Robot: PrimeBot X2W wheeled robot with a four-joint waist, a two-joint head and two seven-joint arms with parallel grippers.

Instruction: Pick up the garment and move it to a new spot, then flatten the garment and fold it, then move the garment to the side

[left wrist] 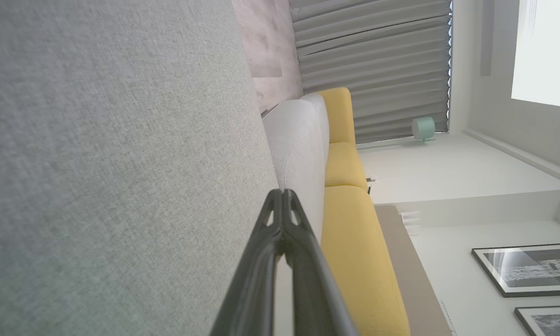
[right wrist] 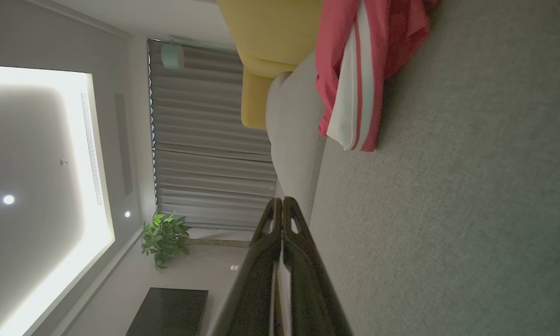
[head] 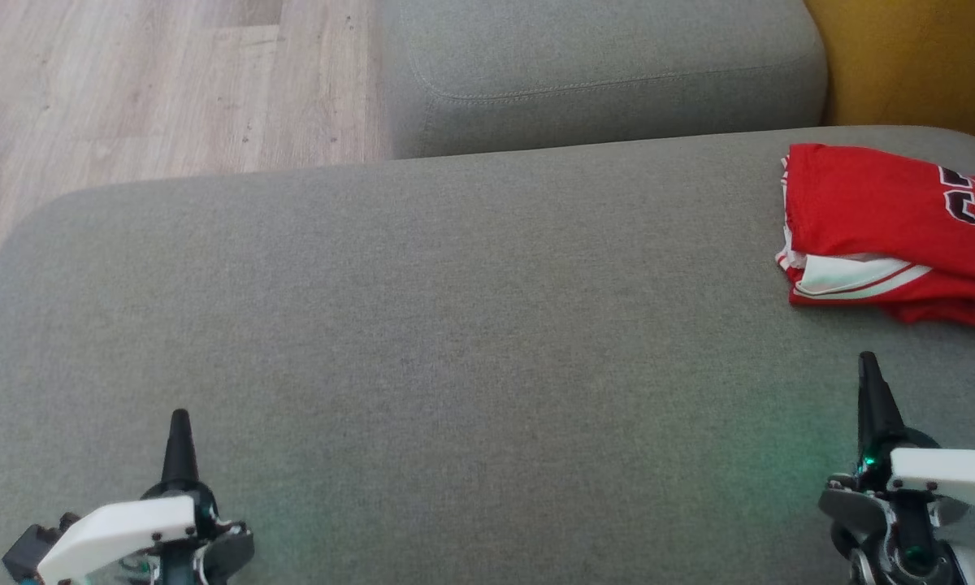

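Grey sofa point(head: 455, 325), wood floor point(head: 130, 97) (jersey point(head: 869, 203) far rt)

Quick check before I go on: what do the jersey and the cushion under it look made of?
Jersey: thin, smooth knit cloth, probably synthetic; it lies in soft, limp folds with crisp striped trim. Cushion: grey woven upholstery, matte, with a fine heathered grain; likely padded, given its rounded edges, though the filling can't be seen.

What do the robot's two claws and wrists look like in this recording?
The left claw and right claw each have two long, dark fingers tapering to a point, with small cut-outs near the tips. Behind each sits a dark grey housing under a glossy white cover fastened with small dark screws. Green-teal lights glow at both wrists.
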